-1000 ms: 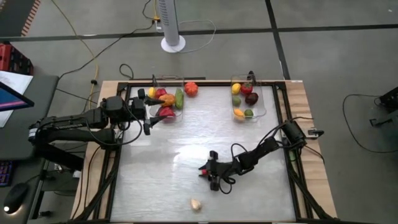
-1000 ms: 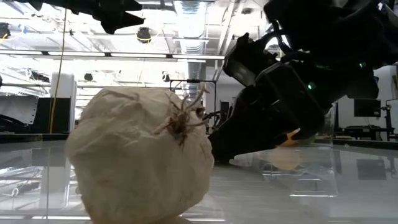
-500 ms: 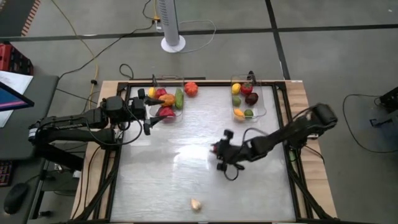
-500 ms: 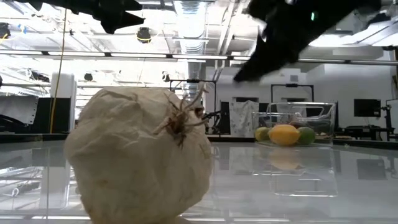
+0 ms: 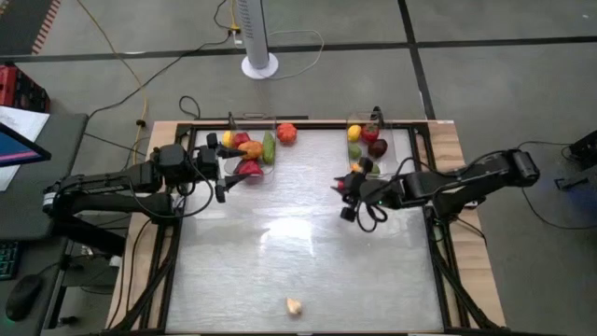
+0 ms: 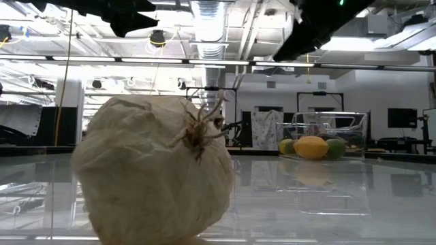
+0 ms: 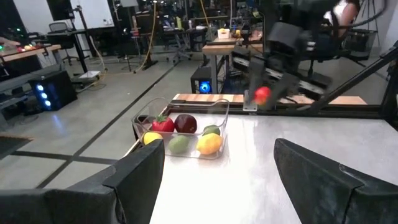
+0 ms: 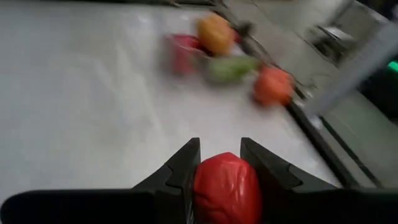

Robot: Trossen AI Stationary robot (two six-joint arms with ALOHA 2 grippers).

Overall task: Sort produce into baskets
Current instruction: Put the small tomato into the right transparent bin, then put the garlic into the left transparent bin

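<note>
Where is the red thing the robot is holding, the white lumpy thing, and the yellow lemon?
red piece (image 8: 227,190), right wrist view, its middle.
white lumpy piece (image 6: 153,170), low view, its front.
yellow lemon (image 6: 312,147), low view, its middle.

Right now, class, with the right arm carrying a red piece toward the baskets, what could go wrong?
1. The right tool pinches the rounded red piece by its sides; it could slip out.
2. The right basket already holds several pieces; the drop might bounce out.
3. The pale piece sits near the table's front edge and could be overlooked.
</note>
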